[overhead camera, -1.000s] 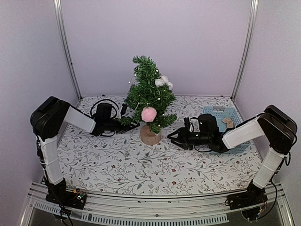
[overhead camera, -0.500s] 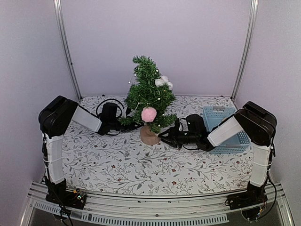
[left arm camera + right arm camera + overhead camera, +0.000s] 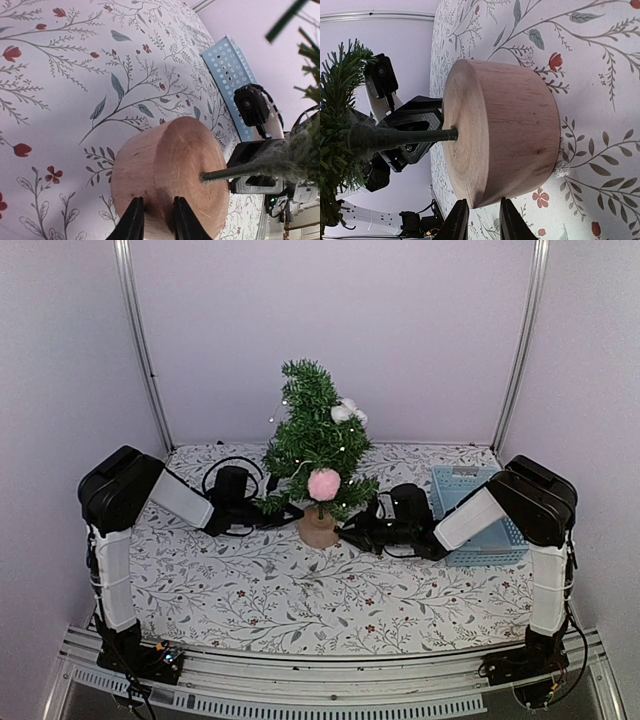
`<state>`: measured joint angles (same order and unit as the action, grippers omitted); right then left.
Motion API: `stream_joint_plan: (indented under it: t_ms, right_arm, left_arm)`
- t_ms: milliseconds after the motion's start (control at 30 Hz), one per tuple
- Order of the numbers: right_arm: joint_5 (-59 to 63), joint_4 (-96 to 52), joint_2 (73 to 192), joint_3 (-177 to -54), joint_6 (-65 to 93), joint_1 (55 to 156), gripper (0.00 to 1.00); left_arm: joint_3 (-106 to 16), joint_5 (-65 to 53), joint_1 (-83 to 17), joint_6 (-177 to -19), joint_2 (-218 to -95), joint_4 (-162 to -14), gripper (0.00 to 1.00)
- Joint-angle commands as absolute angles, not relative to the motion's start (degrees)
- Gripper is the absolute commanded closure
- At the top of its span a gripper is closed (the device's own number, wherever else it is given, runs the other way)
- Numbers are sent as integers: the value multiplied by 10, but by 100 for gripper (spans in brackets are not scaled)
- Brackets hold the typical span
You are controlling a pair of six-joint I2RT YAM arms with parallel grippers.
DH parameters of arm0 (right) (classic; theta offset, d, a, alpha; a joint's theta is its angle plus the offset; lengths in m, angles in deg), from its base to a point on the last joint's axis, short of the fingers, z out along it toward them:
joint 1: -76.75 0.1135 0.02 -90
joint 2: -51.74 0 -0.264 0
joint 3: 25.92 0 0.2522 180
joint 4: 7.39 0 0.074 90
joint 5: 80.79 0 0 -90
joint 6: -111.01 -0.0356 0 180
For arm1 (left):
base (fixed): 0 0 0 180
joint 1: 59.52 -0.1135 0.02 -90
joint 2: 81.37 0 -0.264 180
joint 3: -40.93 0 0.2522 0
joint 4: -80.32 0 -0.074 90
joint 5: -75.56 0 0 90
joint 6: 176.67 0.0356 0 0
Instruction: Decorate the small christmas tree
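Note:
The small christmas tree (image 3: 315, 435) stands mid-table on its round wooden base (image 3: 318, 530). It carries a pink pompom (image 3: 323, 484) and white ornaments (image 3: 347, 412). My left gripper (image 3: 290, 512) lies low at the base's left side and my right gripper (image 3: 348, 533) at its right. In the left wrist view the base (image 3: 170, 170) sits in the lower middle. The left gripper (image 3: 157, 222) has narrowly parted jaws, their tips against the base's rim. In the right wrist view the right gripper (image 3: 482, 222) is also narrowly parted. It sits just under the edge of the base (image 3: 505, 130), with tablecloth showing between its fingers.
A light blue perforated basket (image 3: 482, 525) sits at the right, partly behind my right arm. It also shows in the left wrist view as the basket (image 3: 227, 70). The floral tablecloth (image 3: 250, 590) covers the table. White walls and metal posts close in the back and sides.
Both grippers have slid in to the tree's base and their jaws have narrowed. The tree has shifted slightly, and the pink pompom now sits a little further right.

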<state>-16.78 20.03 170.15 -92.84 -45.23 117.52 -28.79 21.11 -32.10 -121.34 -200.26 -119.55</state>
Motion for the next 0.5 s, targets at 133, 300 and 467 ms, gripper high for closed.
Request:
stream_joint_plan:
  t_ms: [133, 300, 467]
  right_arm:
    - [-164, 214, 1728, -963, -447, 1156, 76]
    - [-164, 212, 1739, -978, -443, 1149, 76]
    - [-164, 208, 1749, -994, -441, 1142, 75]
  left_arm:
    - [-253, 210, -303, -1213, -1963, -1215, 77]
    - [-236, 199, -289, -1223, -1956, -1235, 77]
    - [-219, 189, -269, -1257, -1960, -1273, 77]
